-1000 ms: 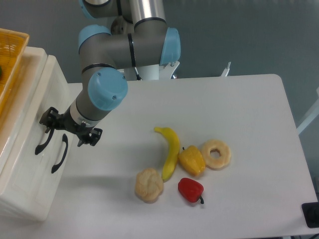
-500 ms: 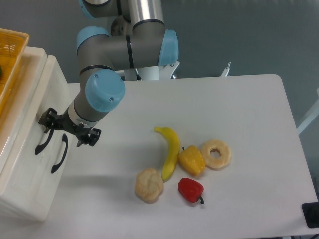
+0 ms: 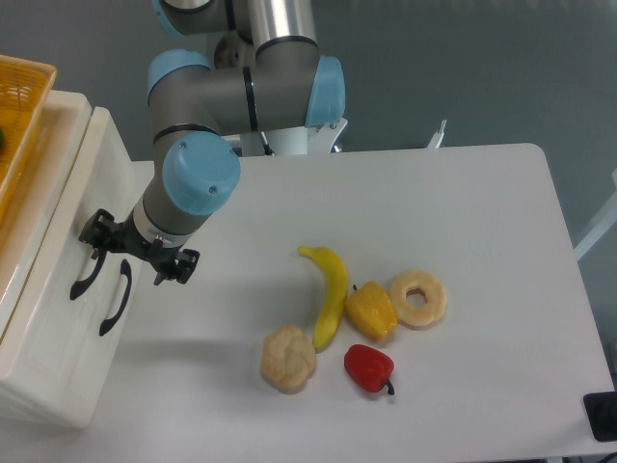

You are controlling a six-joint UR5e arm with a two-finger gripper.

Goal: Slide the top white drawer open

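White tabletop (image 3: 463, 203) carries everything. Cream cabinet (image 3: 43, 328) at left edge, orange woven basket (image 3: 17, 106) on top. The top white drawer (image 3: 58, 217) sits in the cabinet's upper part, its curved black handle (image 3: 85, 275) facing right, beside a matching lower handle (image 3: 116, 299). My pincer (image 3: 130, 253) is at those handles; its fingers are wide open and it grips nothing. Mid-tabletop: banana (image 3: 330, 292), yellow pepper (image 3: 371, 312), pineapple ring (image 3: 417, 298), cauliflower-like piece (image 3: 287, 359), red pepper (image 3: 368, 367).
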